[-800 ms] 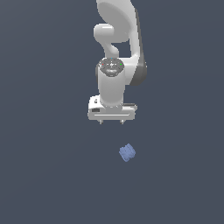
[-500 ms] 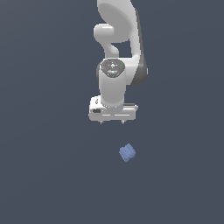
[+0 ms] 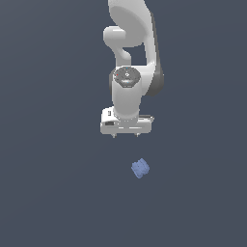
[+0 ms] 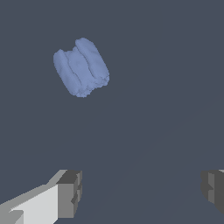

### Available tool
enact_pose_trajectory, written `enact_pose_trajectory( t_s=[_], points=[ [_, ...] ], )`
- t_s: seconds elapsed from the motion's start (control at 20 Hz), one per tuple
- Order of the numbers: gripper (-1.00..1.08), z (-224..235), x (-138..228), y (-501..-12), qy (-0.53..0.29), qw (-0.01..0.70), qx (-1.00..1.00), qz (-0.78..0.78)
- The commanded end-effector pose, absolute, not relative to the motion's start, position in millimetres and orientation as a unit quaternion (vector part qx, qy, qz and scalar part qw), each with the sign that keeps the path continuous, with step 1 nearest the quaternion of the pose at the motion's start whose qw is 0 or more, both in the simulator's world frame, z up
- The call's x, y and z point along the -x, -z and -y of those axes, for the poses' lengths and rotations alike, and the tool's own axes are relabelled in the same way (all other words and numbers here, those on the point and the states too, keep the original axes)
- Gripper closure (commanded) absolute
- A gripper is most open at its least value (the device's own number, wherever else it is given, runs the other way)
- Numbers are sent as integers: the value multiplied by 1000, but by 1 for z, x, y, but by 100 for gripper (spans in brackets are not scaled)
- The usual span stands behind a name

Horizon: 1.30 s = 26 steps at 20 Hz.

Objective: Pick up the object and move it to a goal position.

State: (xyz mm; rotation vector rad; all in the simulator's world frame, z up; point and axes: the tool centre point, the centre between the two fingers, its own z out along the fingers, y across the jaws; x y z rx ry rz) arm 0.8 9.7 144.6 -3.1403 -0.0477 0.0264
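The object (image 3: 140, 168) is a small periwinkle-blue ridged block lying on the dark grey floor, below and slightly toward the exterior view's right of the white arm's hand. My gripper (image 3: 125, 136) hangs above and apart from it, fingers pointing down, open with nothing between them. In the wrist view the object (image 4: 81, 66) lies on the floor away from the line between my fingers; my gripper (image 4: 140, 190) shows two grey fingertips (image 4: 70, 192) spread wide apart.
The floor (image 3: 48, 193) is a plain dark grey surface. Only the white arm (image 3: 130, 43) rises above the hand at the top of the exterior view.
The hand has turned slightly about its vertical axis. The object has not moved.
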Motion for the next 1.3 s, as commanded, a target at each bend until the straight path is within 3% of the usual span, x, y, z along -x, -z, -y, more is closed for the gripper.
enact_pose_trajectory(
  t_s=[0.0,1.25],
  points=[
    [-92,-10,-2,-144,-8,1,1000,9],
    [-92,-36,-58,-122,-6,2,970,-241]
  ],
)
